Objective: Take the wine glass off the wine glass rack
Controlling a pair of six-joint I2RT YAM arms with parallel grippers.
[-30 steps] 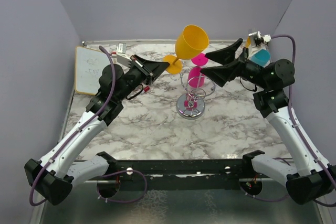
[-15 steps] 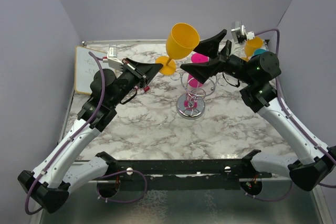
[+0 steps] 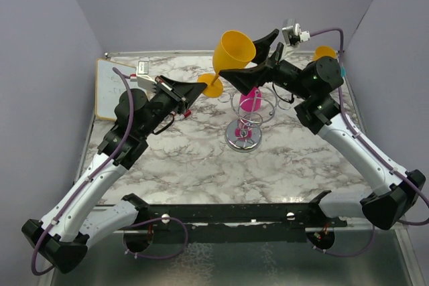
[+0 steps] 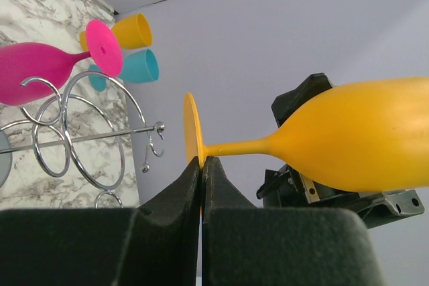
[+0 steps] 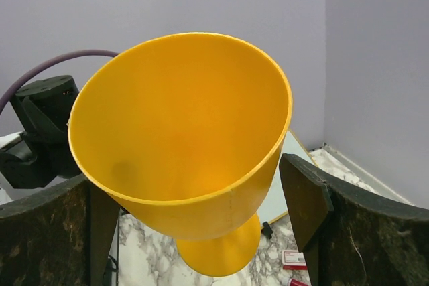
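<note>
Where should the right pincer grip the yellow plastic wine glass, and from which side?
Probably the bowl of the yellow plastic wine glass, from its mouth end, one finger each side. The left pincer is shut on the foot, crowding the stem, and the open right pincer flanks the broad, rounded bowl.

A small whiteboard (image 3: 112, 89) flat on the marble tabletop (image 3: 194, 165) at its far left corner, lilac walls (image 3: 167, 5) around.

Wine glass (image 3: 234, 50): opaque yellow, held aloft beside the rack's top, tilted with bowl uppermost, foot rim pinched in the left gripper (image 3: 201, 86). Wine glass rack (image 3: 244, 135): chrome wire loops, round domed base, upright on the marble surface (image 3: 194, 162).
</note>
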